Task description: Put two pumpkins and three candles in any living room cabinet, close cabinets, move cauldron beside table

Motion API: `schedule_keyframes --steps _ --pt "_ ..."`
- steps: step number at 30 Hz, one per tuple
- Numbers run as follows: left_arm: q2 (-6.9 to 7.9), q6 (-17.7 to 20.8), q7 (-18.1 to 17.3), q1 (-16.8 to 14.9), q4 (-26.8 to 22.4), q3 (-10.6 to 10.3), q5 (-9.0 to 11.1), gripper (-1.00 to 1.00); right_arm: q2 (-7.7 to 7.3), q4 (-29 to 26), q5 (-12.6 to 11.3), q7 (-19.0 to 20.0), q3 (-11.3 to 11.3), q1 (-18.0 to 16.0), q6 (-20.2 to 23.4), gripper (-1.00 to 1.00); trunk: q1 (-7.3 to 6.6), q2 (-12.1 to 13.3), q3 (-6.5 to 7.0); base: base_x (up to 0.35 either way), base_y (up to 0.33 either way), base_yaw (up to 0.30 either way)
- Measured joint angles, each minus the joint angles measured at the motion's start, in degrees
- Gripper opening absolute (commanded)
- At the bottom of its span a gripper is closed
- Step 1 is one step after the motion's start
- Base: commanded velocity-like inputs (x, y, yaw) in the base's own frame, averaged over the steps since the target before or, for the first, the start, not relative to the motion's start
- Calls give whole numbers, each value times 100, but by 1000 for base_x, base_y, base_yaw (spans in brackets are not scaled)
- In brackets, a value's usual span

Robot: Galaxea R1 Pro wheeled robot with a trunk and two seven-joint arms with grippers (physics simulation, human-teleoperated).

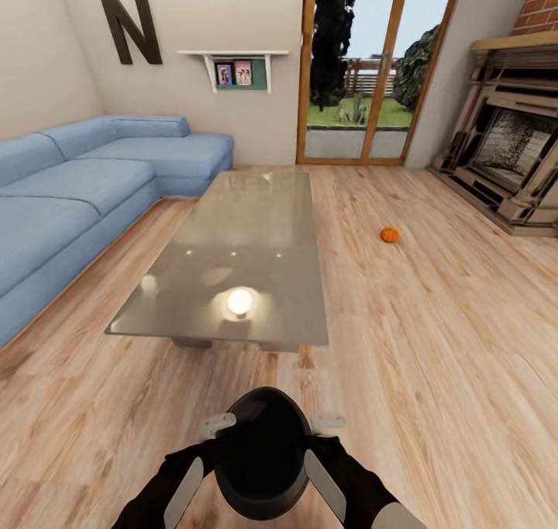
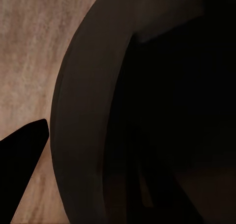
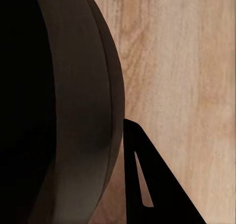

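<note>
Tools, left (image 1: 218,423) and right (image 1: 328,420), clamp your cauldron (image 1: 262,450) near the glass surface (image 1: 240,242); a pumpkin (image 1: 389,235) sits on the wood floor (image 1: 434,343).

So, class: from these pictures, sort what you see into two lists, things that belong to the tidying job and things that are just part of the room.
Belongs to the job:
cauldron, held between both arms
pumpkin on the floor
coffee table

Just part of the room:
blue sofa
fireplace
wall shelf
glass door
</note>
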Motion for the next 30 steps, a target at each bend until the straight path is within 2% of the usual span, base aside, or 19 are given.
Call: schedule_keyframes --steps 8,23,30 --pt "0 0 -2 -3 0 -3 -20 -100 0 0 -15 1 -5 1 -4 -100 0 0 5 260 0 -50" --pt "-1 -1 -4 -2 -4 2 -15 -100 0 2 -35 1 -1 2 -60 -100 2 0 20 104 0 -31" --pt "2 -1 -4 -1 -4 -2 3 -100 0 3 -36 1 1 2 -86 -100 3 0 24 16 0 -9"
